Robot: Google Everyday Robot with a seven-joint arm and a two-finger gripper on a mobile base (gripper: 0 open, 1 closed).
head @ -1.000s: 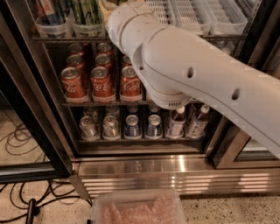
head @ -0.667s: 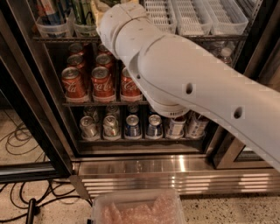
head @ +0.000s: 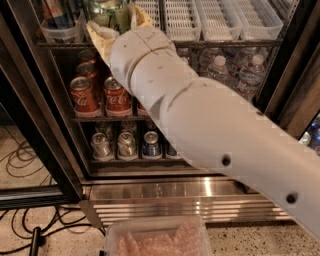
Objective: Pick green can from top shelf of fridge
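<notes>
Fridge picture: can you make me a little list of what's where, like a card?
gripper: at the left end of the top shelf, by the green can
green can: partly hidden by the gripper
white bins: in a row on the top shelf
red cans: rack below, left side
water bottles: rack below, right side
silver cans: lowest rack

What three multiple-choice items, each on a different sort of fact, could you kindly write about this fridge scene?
1. Where is the gripper? A. at the left end of the top shelf B. at the lowest rack C. by the floor
2. What colour are the Coca-Cola cans? A. blue B. red C. yellow
3. How do the water bottles stand? A. lying flat B. upside down C. upright
Key: 1 A, the arm reaches there; 2 B, their bodies are red; 3 C, their caps point up.
</notes>
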